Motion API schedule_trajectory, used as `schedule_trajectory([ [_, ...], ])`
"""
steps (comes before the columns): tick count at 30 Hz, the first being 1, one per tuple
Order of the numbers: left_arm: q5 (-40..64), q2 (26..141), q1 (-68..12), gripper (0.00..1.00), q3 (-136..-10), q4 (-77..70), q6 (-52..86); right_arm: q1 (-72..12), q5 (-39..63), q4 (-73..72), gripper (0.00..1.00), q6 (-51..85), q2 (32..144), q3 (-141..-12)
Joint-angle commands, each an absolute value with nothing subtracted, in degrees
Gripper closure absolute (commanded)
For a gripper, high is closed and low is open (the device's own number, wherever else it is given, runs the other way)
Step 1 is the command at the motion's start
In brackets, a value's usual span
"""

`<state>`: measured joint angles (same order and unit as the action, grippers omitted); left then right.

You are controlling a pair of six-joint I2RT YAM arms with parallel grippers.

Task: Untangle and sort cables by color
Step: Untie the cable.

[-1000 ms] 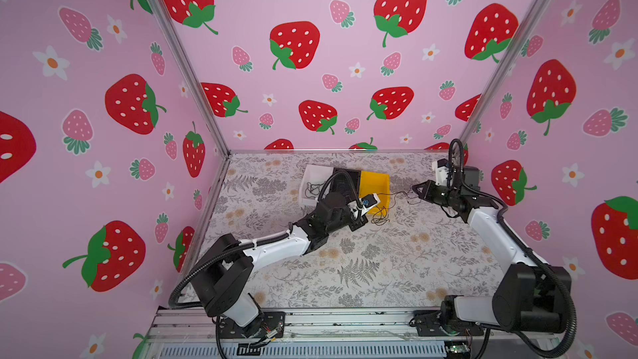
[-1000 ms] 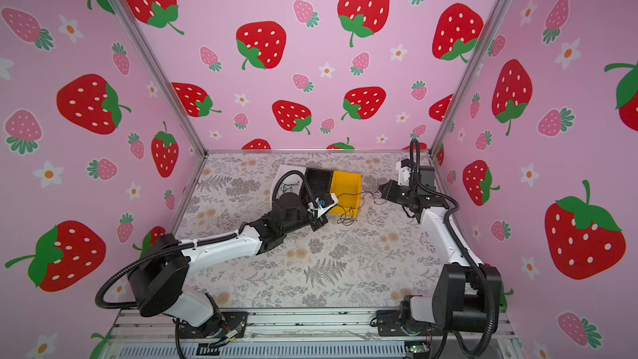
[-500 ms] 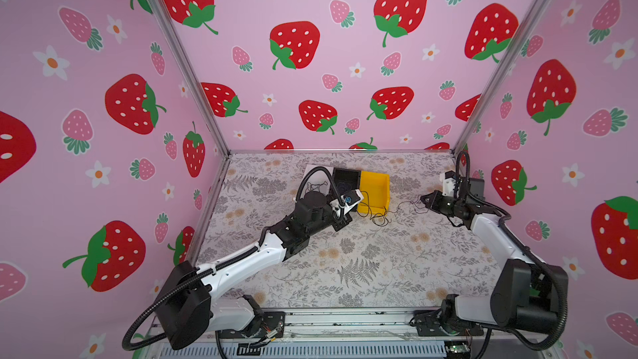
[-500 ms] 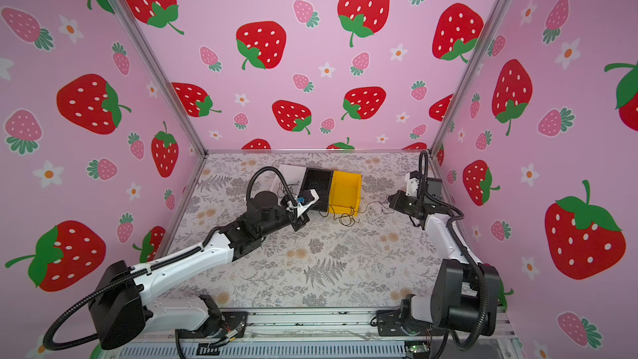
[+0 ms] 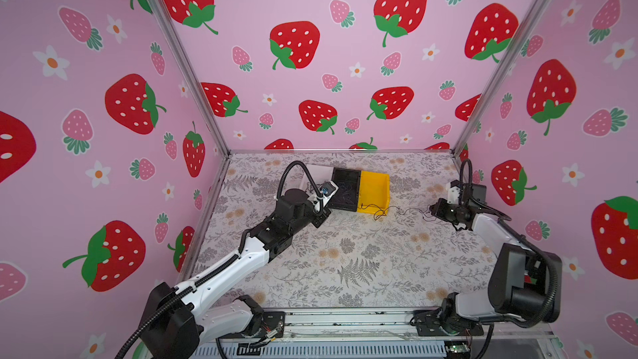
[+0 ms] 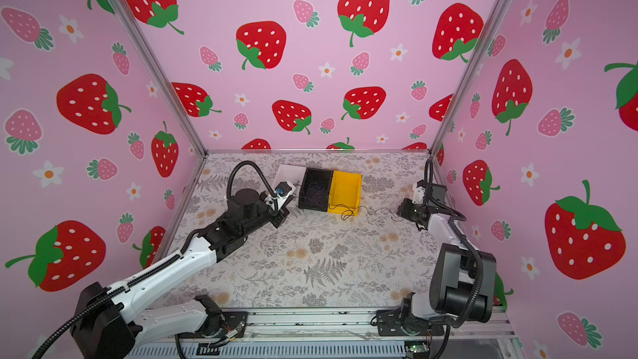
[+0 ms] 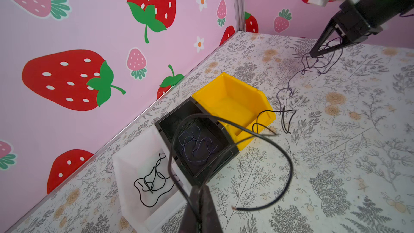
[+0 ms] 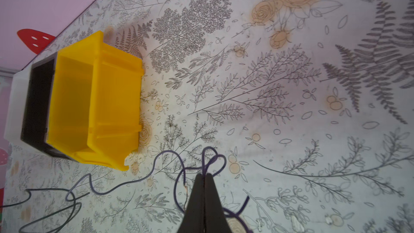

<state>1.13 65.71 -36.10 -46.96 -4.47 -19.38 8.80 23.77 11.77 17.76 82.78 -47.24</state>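
The left end effector (image 7: 199, 189) was pressed together on a thin, glossy black cable (image 7: 201, 115), springy enough to hold wide loops above the bins near the tabletop's (image 5: 345, 253) far edge. The right end effector (image 8: 204, 175), near the right edge, pinched a limp purple cable (image 8: 168, 151). The two strands seemed to cross by the smooth yellow bin (image 7: 226, 99). Best to draw them apart slowly, then lower the black one into the translucent white bin (image 7: 139, 153), not the black bin (image 7: 174, 117) holding purple cords.
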Motion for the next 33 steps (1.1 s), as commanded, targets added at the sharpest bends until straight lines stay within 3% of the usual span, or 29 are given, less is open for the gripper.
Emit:
schedule_trajectory([
  [1,-0.18,63.76,-35.51,1.0,-45.6,-2.64,-18.44,10.24,21.49,11.98,1.0,15.13,84.3,-47.29],
  [23,-2.4,56.36,-31.01,1.0,-43.51,2.5,-18.41,12.74,8.81,11.77,1.0,11.45,90.85,-50.77],
  [33,-0.2,52.18,-25.58,1.0,-42.19,4.7,-19.05,14.24,10.48,11.56,1.0,11.99,95.06,-53.6],
])
